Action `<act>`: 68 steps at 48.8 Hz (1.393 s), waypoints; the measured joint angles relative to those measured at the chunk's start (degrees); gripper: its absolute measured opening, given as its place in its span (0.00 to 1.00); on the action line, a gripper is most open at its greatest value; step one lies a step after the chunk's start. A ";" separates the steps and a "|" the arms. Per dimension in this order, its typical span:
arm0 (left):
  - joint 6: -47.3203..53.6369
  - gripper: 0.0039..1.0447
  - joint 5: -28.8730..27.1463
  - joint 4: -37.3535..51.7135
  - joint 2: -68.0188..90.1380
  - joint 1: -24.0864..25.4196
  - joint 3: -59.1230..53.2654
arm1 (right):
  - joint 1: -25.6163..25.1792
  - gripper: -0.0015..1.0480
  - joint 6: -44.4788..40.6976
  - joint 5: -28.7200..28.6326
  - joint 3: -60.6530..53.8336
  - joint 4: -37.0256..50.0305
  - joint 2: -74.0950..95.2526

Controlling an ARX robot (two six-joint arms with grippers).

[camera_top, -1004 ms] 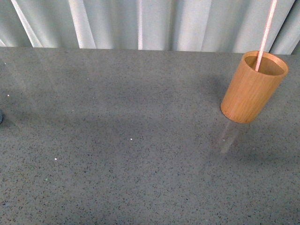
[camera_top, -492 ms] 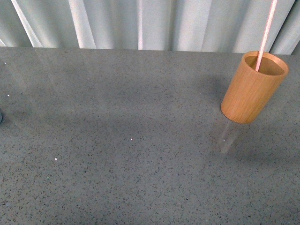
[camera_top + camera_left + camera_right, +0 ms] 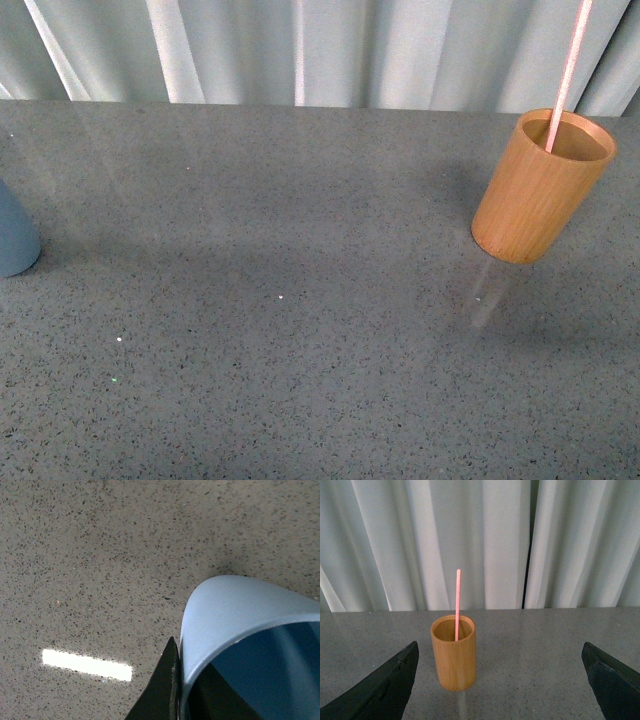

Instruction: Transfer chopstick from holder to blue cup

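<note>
The orange-brown holder point(image 3: 540, 185) stands at the far right of the grey table, with one pale pink chopstick point(image 3: 568, 70) upright in it, its top cut off by the picture. The blue cup point(image 3: 15, 235) shows partly at the left edge. In the left wrist view my left gripper point(image 3: 181, 680) is shut on the blue cup's point(image 3: 235, 615) rim wall, one black finger point(image 3: 162, 690) outside it. My right gripper point(image 3: 500, 665) is open, well short of the holder point(image 3: 453, 655) and chopstick point(image 3: 457, 602), which sit towards one finger's side.
Pale pleated curtains point(image 3: 300, 50) hang along the table's far edge. The speckled grey tabletop point(image 3: 280, 330) stretches between cup and holder. A bright light reflection point(image 3: 87, 664) lies on the surface beside the cup.
The blue cup has come further into the front view from the left edge, moving right. The holder and chopstick have not moved.
</note>
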 joint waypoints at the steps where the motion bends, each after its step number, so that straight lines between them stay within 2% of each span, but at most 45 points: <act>1: 0.00 0.03 0.39 -0.66 -0.72 -0.61 -0.07 | 0.00 0.90 0.00 0.00 0.00 0.00 0.00; 9: -0.50 0.03 3.52 -6.67 -8.70 -7.48 -0.55 | 0.00 0.90 0.00 -0.02 0.00 0.00 0.00; 15: -2.82 0.03 6.51 -11.67 -14.29 -17.27 0.17 | 0.00 0.90 0.00 0.00 0.00 0.00 0.00; 21: -5.25 0.03 6.36 -12.63 -14.34 -28.00 0.57 | 0.00 0.90 0.00 -0.02 0.00 0.00 0.00; 30: -7.96 0.03 4.15 -10.47 -6.54 -37.27 3.28 | 0.00 0.90 0.00 0.00 0.00 0.00 0.00; 44: -9.09 0.03 1.11 -7.52 2.40 -40.13 6.86 | 0.00 0.90 0.00 -0.02 0.00 0.00 0.00; 68: -5.68 0.03 -2.43 -6.60 5.49 -37.53 9.18 | 0.00 0.90 0.00 0.00 0.00 0.00 0.00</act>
